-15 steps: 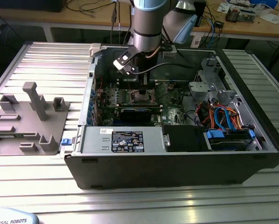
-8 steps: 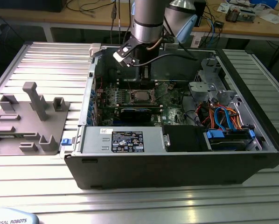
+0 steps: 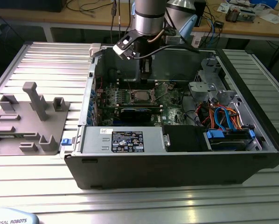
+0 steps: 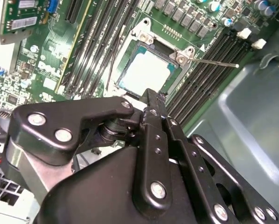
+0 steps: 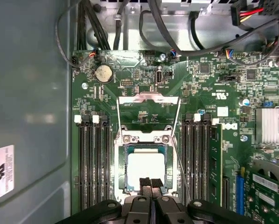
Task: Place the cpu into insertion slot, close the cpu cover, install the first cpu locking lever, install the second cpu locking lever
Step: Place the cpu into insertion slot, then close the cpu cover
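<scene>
The cpu (image 5: 146, 169) (image 4: 144, 70) lies flat in the insertion slot (image 5: 122, 156) on the green motherboard, its pale metal top showing. The cpu cover (image 5: 149, 99) is open, swung back from its hinge on the side of the socket away from my gripper. A thin wire locking lever (image 5: 181, 172) (image 4: 214, 62) stands free beside the socket. My gripper (image 5: 150, 183) (image 4: 151, 95) hovers over the socket's near edge, fingers pressed together with nothing between them. In the exterior view the gripper (image 3: 145, 70) hangs inside the open computer case above the cpu (image 3: 139, 96).
Black memory slots (image 5: 93, 163) flank the socket on both sides. A finned heatsink (image 5: 272, 123) and cables (image 5: 130, 23) lie nearby, and the grey case wall (image 5: 27, 116) runs along one side. A drive bay with orange and blue wires (image 3: 228, 123) and a grey fixture (image 3: 27, 121) show in the exterior view.
</scene>
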